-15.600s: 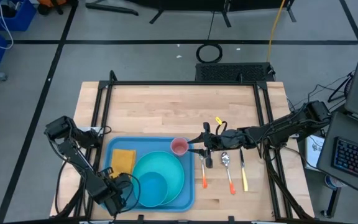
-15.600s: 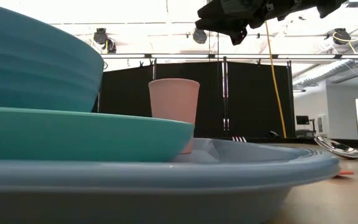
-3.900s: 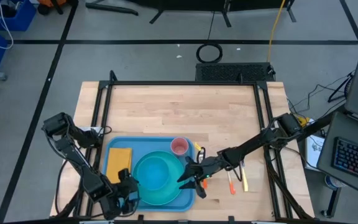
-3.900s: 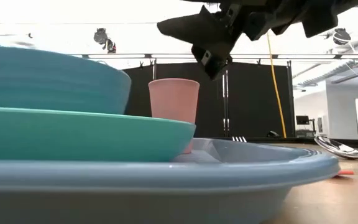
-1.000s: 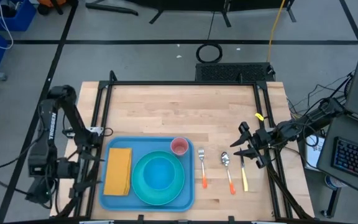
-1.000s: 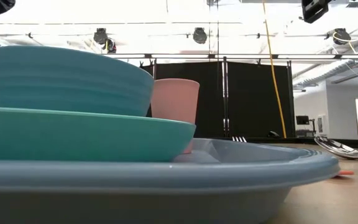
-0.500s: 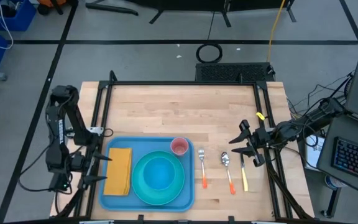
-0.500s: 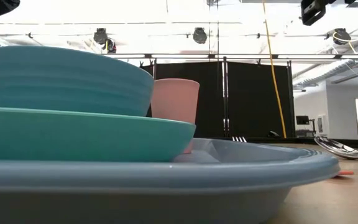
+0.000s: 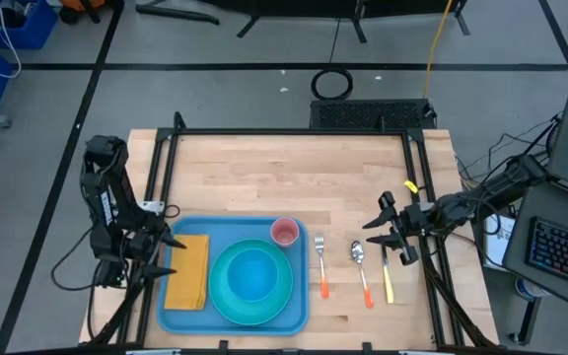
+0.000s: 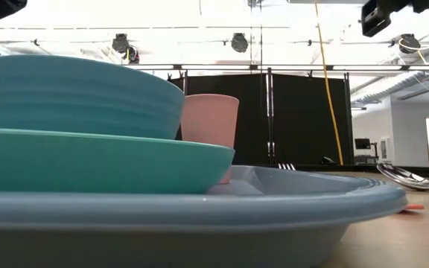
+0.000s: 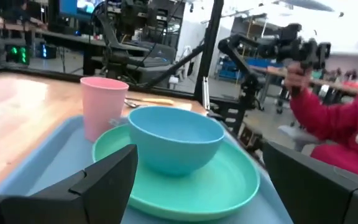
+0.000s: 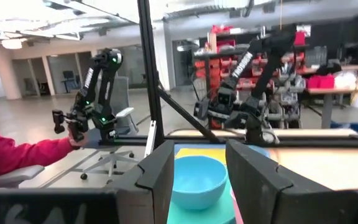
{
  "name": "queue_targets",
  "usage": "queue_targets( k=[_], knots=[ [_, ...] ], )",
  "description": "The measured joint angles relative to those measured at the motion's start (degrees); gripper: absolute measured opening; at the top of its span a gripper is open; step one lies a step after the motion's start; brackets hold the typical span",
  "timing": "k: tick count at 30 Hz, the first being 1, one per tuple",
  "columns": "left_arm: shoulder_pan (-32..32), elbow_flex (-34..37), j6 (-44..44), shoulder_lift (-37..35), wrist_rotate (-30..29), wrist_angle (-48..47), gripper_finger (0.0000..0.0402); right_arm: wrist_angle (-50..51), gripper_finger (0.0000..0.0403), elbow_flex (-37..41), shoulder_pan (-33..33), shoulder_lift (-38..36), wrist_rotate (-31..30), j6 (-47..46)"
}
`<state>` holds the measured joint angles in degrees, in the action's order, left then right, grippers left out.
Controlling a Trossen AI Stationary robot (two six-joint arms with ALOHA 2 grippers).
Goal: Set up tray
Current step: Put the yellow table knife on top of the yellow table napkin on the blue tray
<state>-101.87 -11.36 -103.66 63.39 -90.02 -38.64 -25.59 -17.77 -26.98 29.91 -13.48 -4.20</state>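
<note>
The light-blue tray (image 9: 296, 301) lies at the table's near left. On it rest a yellow folded cloth (image 9: 187, 269), a teal plate (image 9: 276, 296) with a blue bowl (image 9: 252, 272) in it, and a pink cup (image 9: 284, 232) standing at the far right corner. My left gripper (image 9: 169, 254) hangs open just off the tray's left edge, pointing level at the bowl (image 11: 176, 140) and cup (image 11: 103, 106). My right gripper (image 9: 381, 226) is open above the cutlery to the right of the tray, holding nothing, and faces the bowl (image 12: 196, 179).
A fork (image 9: 319, 264), a spoon (image 9: 361, 270) and a yellow-handled knife (image 9: 387, 277) lie side by side on the wood, right of the tray. Black frame rails (image 9: 294, 132) border the table. A person's red sleeve (image 11: 331, 109) shows beyond the table.
My left gripper has risen and drawn back from over the tray's near left part to just off its left edge, rolling as it went, and has opened. The tray, plate and cup have not moved, but the bowl and the cloth have shifted.
</note>
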Motion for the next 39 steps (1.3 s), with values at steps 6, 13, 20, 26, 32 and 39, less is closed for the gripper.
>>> queue_targets(
  k=[6, 13, 20, 26, 32, 39],
  knots=[
    [-0.96, 0.03, 4.26, -0.01, 1.21, 0.25, 0.0351, -12.31, 0.0134, 5.12, 0.0, -0.02, -0.02, 1.9],
    [-0.95, 0.01, 8.2, -0.02, 12.55, 0.33, 0.0351, -19.93, 0.0134, 9.7, 0.0, -0.02, -0.02, -2.85],
    [-0.99, 0.01, 7.33, -0.04, 25.3, 1.16, 0.0351, -21.39, 0.0134, 11.27, 0.01, 0.02, -3.24, -4.12],
    [0.57, 0.01, 3.47, -0.1, 26.73, 1.95, 0.0351, -21.37, 0.0134, 11.29, 0.0, 0.02, -3.25, -4.12],
    [-2.65, -3.59, 12.85, -0.71, 10.4, 6.41, 0.0351, -21.35, 0.0134, 11.29, 0.0, 0.02, -3.3, -4.1],
    [-2.91, -16.19, 38.04, -1.52, 8.17, 15.9, 0.0351, -21.29, 0.0134, 11.29, 0.0, 0.26, -7.25, -4.1]
  ],
)
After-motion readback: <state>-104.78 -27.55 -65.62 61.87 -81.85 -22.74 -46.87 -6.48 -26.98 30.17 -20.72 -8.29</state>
